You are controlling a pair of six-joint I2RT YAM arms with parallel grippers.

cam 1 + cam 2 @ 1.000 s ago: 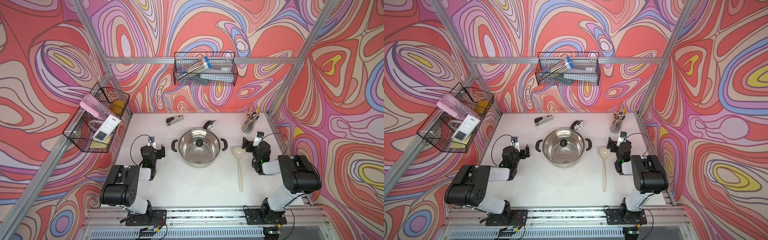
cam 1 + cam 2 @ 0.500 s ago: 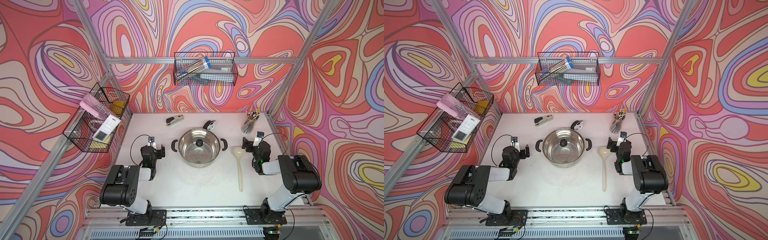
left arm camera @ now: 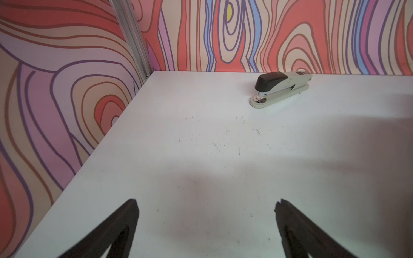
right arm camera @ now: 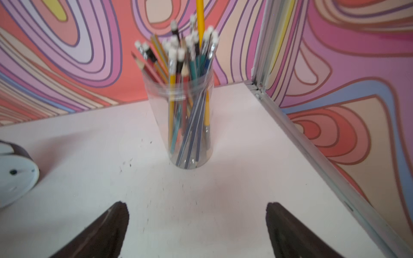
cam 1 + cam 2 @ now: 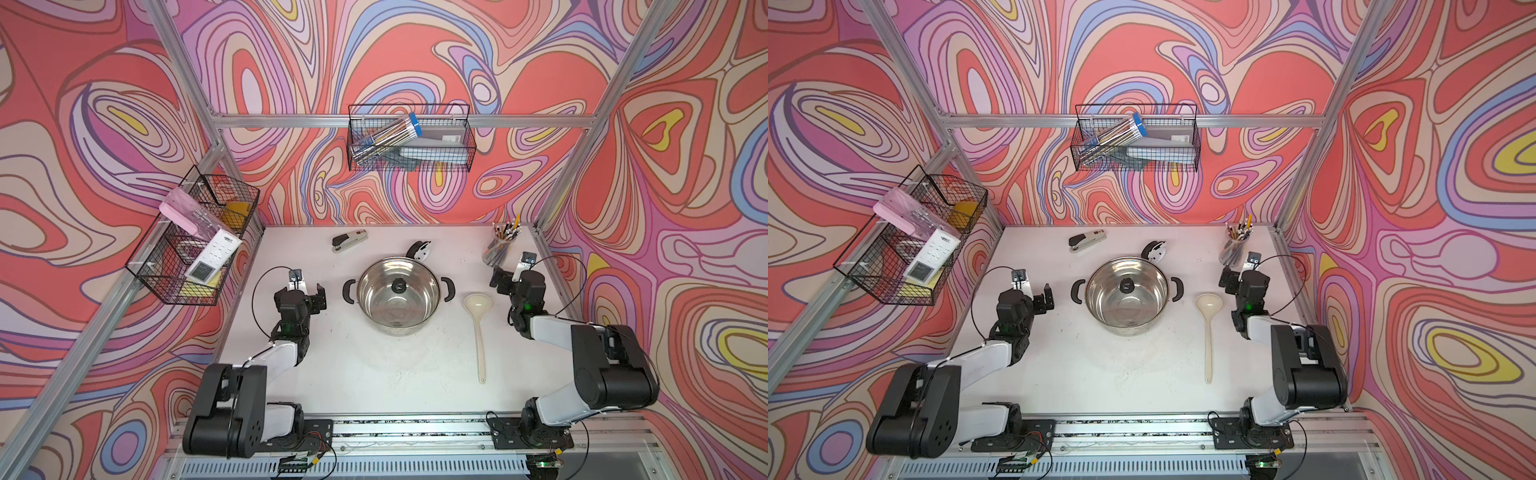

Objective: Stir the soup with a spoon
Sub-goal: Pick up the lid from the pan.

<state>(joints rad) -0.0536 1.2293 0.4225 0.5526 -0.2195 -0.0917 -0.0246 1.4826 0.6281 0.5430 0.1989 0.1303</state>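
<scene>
A steel pot (image 5: 432, 305) (image 5: 1092, 307) with black side handles stands mid-table, and a black knob shows at its middle. No soup can be made out in it. The cream-white spoon (image 5: 478, 328) (image 5: 1208, 328) lies flat to the right of the pot, bowl toward the back and handle toward the front. My left gripper (image 5: 305, 291) (image 5: 1034, 293) (image 3: 206, 210) is held above the table, left of the pot, open and empty. Right of the spoon's bowl sits my right gripper (image 5: 512, 276) (image 5: 1239, 276) (image 4: 196, 212), also open with nothing between its fingers. Neither wrist view shows the spoon or the pot.
A stapler (image 5: 350, 241) (image 3: 281, 88) lies at the back left. A round black-and-white object (image 5: 419, 250) (image 4: 13, 176) sits just behind the pot. A clear jar of pencils (image 5: 500, 247) (image 4: 185, 111) stands ahead of the right gripper. Wire baskets (image 5: 409, 141) (image 5: 195, 241) hang on the walls.
</scene>
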